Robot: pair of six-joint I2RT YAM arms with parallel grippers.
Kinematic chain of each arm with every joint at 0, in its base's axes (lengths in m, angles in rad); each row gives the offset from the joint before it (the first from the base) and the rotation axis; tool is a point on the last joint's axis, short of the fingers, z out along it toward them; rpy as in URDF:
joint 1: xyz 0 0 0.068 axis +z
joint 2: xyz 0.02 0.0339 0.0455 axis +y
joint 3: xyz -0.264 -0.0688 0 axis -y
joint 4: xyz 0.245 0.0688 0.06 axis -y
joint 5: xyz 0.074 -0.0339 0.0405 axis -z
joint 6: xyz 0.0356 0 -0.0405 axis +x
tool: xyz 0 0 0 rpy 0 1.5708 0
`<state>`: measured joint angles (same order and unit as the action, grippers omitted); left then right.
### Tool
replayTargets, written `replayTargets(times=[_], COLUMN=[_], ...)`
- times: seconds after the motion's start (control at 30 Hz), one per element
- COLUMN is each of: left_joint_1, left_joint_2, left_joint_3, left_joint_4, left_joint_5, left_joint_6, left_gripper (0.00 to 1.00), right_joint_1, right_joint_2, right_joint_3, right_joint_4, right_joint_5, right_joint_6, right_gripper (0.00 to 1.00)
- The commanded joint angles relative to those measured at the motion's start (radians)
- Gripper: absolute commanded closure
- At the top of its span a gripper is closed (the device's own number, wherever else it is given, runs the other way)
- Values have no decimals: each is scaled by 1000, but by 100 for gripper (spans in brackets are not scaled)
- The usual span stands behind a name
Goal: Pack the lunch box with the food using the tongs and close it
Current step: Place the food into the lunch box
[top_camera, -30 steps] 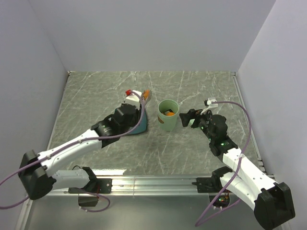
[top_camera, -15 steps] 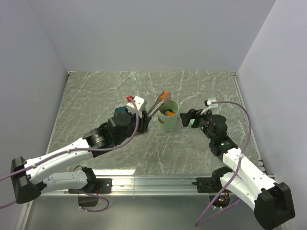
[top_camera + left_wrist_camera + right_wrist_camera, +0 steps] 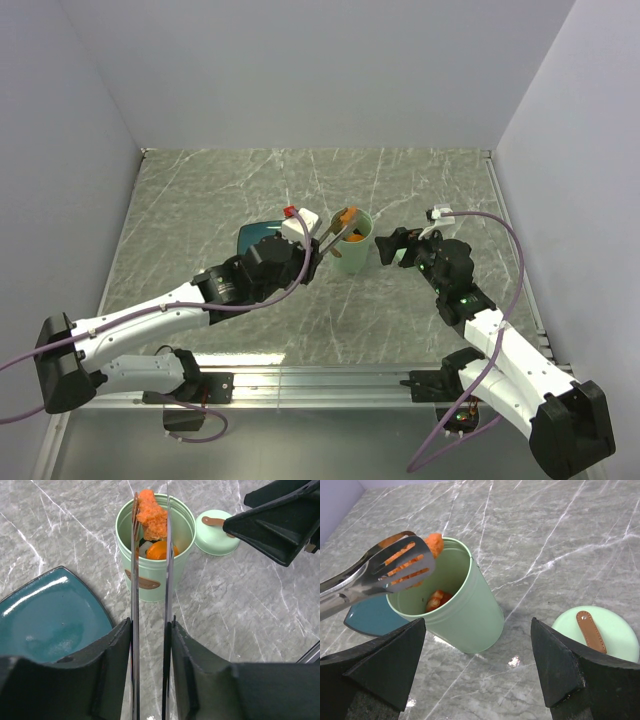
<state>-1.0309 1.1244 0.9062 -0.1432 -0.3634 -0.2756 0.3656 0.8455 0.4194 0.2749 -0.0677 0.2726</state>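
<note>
The mint-green lunch box stands upright and open at mid-table, also seen in the left wrist view and right wrist view. My left gripper is shut on the metal tongs. The tongs pinch an orange food piece just over the box's rim. More food lies inside the box. The round green lid lies flat on the table to the box's right. My right gripper hangs open beside the box, holding nothing.
A dark teal square plate lies left of the lunch box, bare of food where it shows. The marble tabletop is walled in at the back and on both sides.
My left arm has swung right from over the plate to the lunch box, carrying the tongs and the orange piece. The plate is uncovered now. The right arm has not moved.
</note>
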Motion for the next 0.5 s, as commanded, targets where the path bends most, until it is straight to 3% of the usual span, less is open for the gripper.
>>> replayTargets(times=[0.0,0.23,0.47], left_joint_1=[-4,-6,-5], left_joint_2=[-3,-3,-26], left_joint_3=[20,22,10], left_joint_4=[60,68,85], left_joint_5=[1,3,-45], left_joint_6=[-4,3,9], left_gripper=[58,54,57], right_joint_1=[-10,-8,-8], right_joint_2=[-19,-11,-13], right_joint_3=[4,9,9], right_joint_4=[21,23,23], right_joint_5=[11,9,11], right_joint_6=[7,5,5], right_gripper=[8,8,8])
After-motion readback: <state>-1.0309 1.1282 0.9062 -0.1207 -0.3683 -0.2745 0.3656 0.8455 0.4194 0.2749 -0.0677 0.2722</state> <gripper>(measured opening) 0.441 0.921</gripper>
